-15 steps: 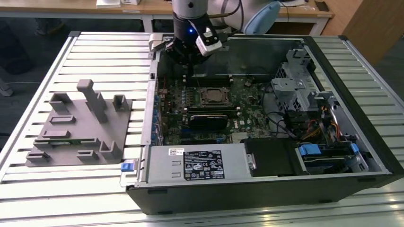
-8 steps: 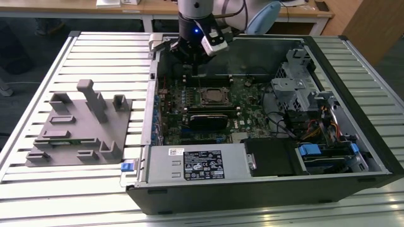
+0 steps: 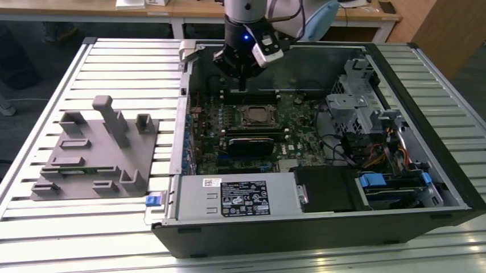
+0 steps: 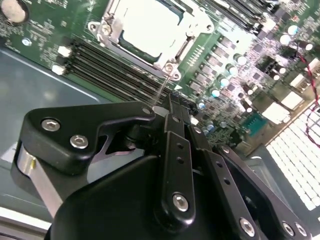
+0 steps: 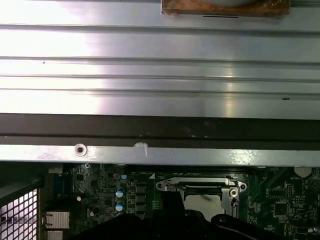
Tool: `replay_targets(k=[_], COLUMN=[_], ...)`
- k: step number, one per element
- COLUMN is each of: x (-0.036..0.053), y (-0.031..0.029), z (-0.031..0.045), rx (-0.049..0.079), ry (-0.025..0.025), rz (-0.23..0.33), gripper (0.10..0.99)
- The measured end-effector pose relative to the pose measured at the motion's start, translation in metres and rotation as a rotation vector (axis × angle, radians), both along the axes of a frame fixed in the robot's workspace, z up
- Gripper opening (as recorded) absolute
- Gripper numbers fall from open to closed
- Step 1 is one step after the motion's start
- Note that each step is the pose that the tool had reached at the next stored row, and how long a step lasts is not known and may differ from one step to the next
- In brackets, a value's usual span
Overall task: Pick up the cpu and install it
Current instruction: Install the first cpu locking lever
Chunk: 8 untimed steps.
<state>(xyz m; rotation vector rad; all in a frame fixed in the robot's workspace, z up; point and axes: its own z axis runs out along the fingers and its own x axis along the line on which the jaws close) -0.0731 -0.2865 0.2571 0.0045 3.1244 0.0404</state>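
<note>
I read the arm's hand as hanging inside the open computer case, above the motherboard. In the exterior view it sits at 12 o'clock from the CPU socket and is raised off the board.

In the second wrist view the hand has its black fingers pressed together, edge to edge, with nothing pinched between them.

The cpu lies in the socket, its silvery-white top showing inside the metal socket frame. The hand is apart from it and does not touch it.

The memory slots run alongside the socket, on the side nearest the hand.

In the first wrist view I see the socket frame beyond the case wall.

The grey plastic fixture with upright blocks stands on the slatted bench, at 9 o'clock from the case, well apart from the hand. In the exterior view, the power supply sits at 6 o'clock from the socket.
</note>
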Motion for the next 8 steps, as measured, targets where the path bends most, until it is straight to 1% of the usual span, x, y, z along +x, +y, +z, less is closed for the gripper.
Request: replay_targets(k=[2,5,6,8], x=[0.0027,0.0029,0.0027,0.0025], y=[0.0,-0.0001,-0.0003,-0.0009], z=[-0.0004,-0.0011,-0.0015,-0.0024], rx=[0.0,0.001,0.006,0.025], ry=[-0.0001,-0.0001,-0.0012,-0.0018], rz=[0.0,0.0,0.0,0.0], gripper=[0.106,0.106,0.106,0.106])
